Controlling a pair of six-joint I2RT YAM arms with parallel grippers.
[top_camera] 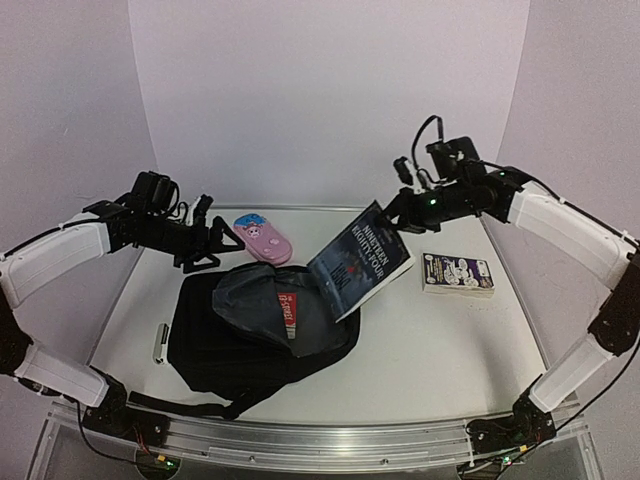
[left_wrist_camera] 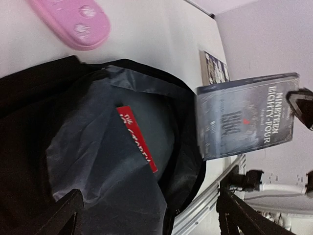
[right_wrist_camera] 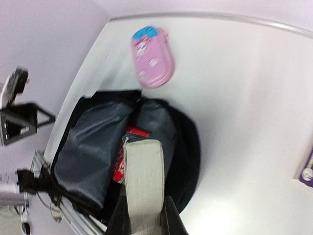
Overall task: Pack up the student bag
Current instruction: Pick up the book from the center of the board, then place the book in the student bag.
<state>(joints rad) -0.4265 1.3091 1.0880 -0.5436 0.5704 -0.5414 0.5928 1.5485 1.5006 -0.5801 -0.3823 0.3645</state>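
Observation:
The black student bag (top_camera: 205, 335) lies open in the middle of the table, its grey lining (left_wrist_camera: 107, 147) showing, with a red-spined book (top_camera: 289, 311) inside it. My right gripper (top_camera: 397, 215) is shut on the top corner of a dark "Nineteen Eighty-Four" book (top_camera: 358, 259) and holds it tilted above the bag's right rim. The right wrist view shows that book's pale page edge (right_wrist_camera: 143, 181) clamped between my fingers (right_wrist_camera: 173, 220) over the bag (right_wrist_camera: 188, 161). My left gripper (top_camera: 222, 240) is open and empty above the bag's far left edge.
A pink pencil case (top_camera: 262, 237) lies behind the bag. A purple-and-white book (top_camera: 458, 273) lies flat at the right. A small silver stick (top_camera: 159, 342) lies left of the bag. A metal rail (top_camera: 330, 435) runs along the near edge.

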